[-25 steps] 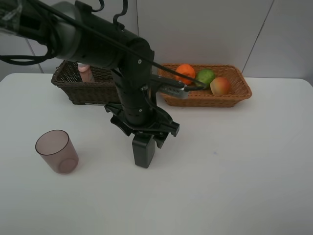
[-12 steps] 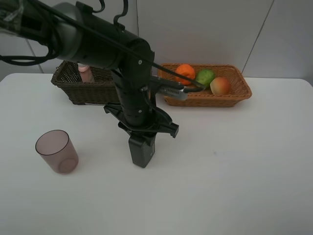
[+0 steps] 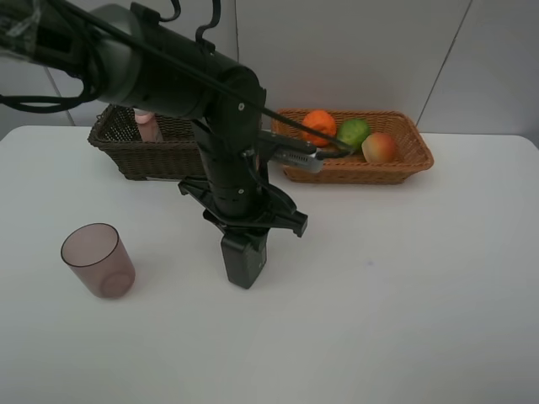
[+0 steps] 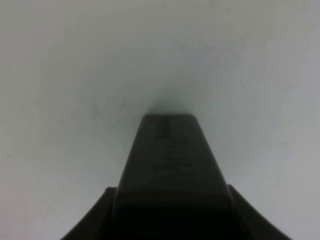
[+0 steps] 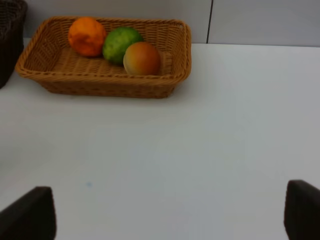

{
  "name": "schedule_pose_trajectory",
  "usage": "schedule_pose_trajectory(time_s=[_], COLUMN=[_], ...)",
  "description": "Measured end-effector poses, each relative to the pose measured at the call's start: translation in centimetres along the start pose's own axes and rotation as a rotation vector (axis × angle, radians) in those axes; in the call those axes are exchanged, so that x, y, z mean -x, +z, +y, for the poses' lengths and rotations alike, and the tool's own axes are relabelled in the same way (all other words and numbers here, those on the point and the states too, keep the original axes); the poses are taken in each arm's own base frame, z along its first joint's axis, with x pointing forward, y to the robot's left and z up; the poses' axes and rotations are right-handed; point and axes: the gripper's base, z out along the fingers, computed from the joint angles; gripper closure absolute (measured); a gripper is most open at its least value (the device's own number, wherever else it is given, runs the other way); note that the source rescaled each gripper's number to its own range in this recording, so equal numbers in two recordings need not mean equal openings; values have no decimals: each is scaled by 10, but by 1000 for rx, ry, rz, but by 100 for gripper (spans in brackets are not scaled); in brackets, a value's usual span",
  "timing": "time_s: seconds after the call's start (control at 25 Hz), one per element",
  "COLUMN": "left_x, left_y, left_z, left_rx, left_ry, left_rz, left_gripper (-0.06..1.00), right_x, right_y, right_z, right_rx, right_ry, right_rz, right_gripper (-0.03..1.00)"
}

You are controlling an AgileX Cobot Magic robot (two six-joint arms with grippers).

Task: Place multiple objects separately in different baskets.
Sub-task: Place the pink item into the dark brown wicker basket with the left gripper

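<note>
Newly closed, left gripper (image 3: 245,244) pinches the dark bottle (image 3: 243,269) — directly beneath it.

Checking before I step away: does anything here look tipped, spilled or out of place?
Nothing stands out. The mauve cup stands upright on the table, three fruits sit in the tan basket, and the left gripper is shut on the dark bottle.

The high camera looks down over the white table (image 3: 438,320), with the light basket (image 3: 402,165) at its far side. The right wrist camera faces that same basket from lower and nearer. The left wrist camera sits close above the dark bottle (image 4: 170,170).
</note>
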Motion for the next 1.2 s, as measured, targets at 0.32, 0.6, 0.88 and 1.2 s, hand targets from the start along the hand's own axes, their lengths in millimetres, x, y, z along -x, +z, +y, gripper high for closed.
schedule_pose_trajectory(time_s=[0.32, 0.6, 0.88, 1.2], left_x=[6, 46, 82, 111], left_y=[-17, -64, -107, -128], left_z=[1, 24, 58, 108], left_rx=[27, 80, 155, 163], left_ry=[-2, -31, -78, -147], left_rz=[34, -69, -203, -389], left_gripper=[84, 84, 84, 84], right_x=[0, 0, 0, 0], right_y=[0, 0, 0, 0], right_z=[0, 0, 0, 0], right_rx=[0, 0, 0, 0], right_ry=[0, 0, 0, 0], right_rz=[0, 0, 0, 0], right_gripper=[-3, -3, -3, -3])
